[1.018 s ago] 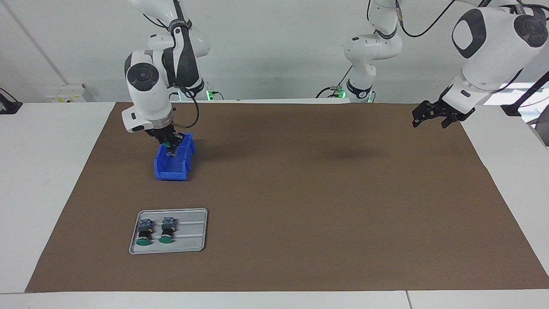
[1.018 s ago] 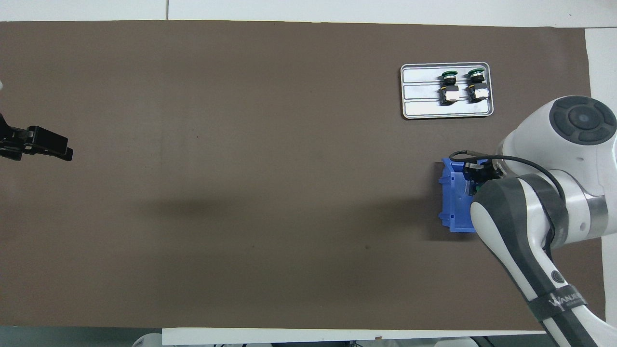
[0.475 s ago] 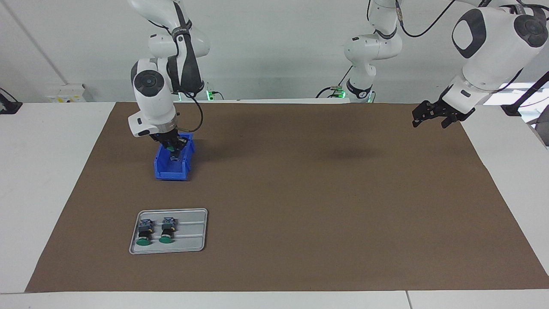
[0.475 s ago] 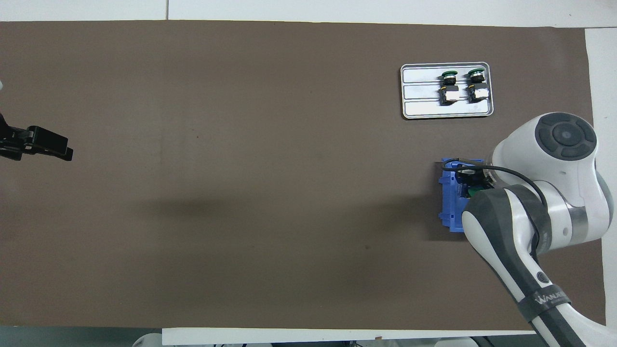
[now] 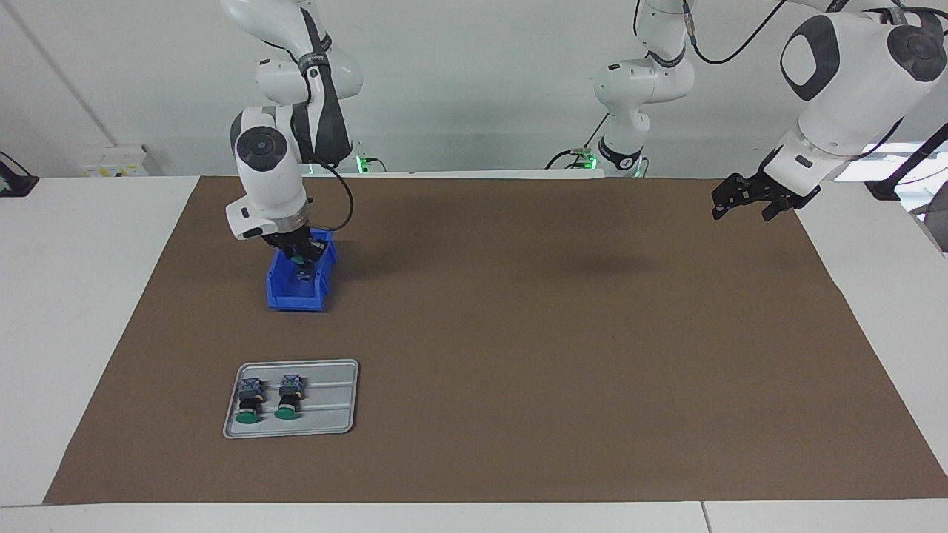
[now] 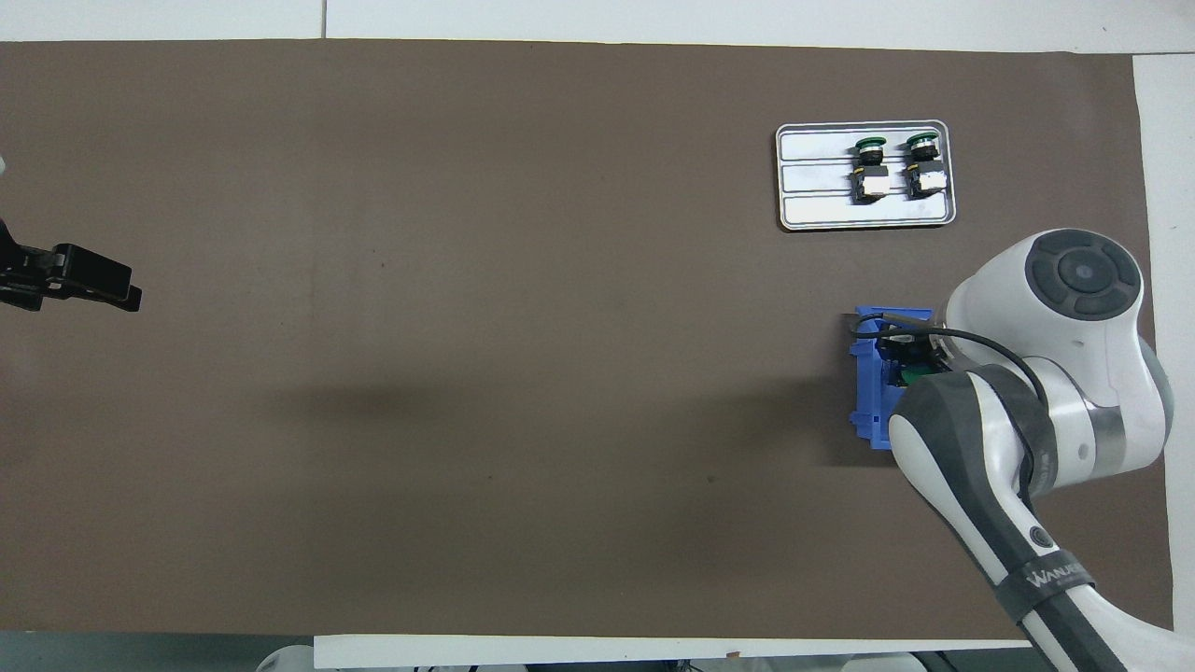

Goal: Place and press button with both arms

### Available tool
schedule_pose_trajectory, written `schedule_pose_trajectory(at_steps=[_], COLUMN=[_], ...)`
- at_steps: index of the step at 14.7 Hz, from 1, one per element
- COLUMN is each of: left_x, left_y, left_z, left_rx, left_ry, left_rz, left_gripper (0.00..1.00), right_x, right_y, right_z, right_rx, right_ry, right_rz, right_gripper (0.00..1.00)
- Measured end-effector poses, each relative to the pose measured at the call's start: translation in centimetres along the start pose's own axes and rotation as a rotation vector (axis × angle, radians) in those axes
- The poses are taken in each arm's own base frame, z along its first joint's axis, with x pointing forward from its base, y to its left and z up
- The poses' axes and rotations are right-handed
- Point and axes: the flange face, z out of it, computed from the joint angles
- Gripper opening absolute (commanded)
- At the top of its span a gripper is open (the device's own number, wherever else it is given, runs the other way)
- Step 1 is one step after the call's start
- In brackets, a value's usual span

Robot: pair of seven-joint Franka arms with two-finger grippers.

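My right gripper (image 5: 299, 257) hangs over the blue bin (image 5: 295, 295), shut on a button (image 5: 298, 265) whose green cap shows between the fingers. In the overhead view the right arm covers most of the bin (image 6: 872, 392); only a bit of the held button's green cap (image 6: 909, 374) shows at the right gripper (image 6: 904, 358). Two more buttons (image 5: 249, 403) (image 5: 287, 398) lie side by side on a silver tray (image 5: 333, 403). My left gripper (image 5: 743, 198) waits open in the air over the mat's edge at the left arm's end, also in the overhead view (image 6: 98, 285).
A brown mat (image 5: 555, 333) covers the table. The tray (image 6: 864, 213) with its two buttons (image 6: 870, 168) (image 6: 922, 165) lies farther from the robots than the bin, at the right arm's end.
The right arm's wrist has sunk a little lower over the bin, still holding the button. The left arm has not moved.
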Motion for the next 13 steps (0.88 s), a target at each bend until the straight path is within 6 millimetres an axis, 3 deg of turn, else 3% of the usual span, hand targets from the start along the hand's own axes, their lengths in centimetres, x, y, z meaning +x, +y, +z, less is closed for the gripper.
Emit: schedule_pose_trajectory(at_steps=[7, 13], left_x=[0.00, 0.00], left_y=[0.00, 0.00], left_z=[0.00, 0.00], left_rx=[0.000, 0.000], left_ry=[0.000, 0.000], left_rz=[0.000, 0.000], left_gripper=[1.00, 1.00], right_x=[-0.17, -0.15], right_y=[0.02, 0.02], right_z=[0.37, 0.36], right_rx=[-0.003, -0.002], right_ry=[-0.007, -0.005], right_rz=[-0.001, -0.002], right_gripper=[0.50, 0.62])
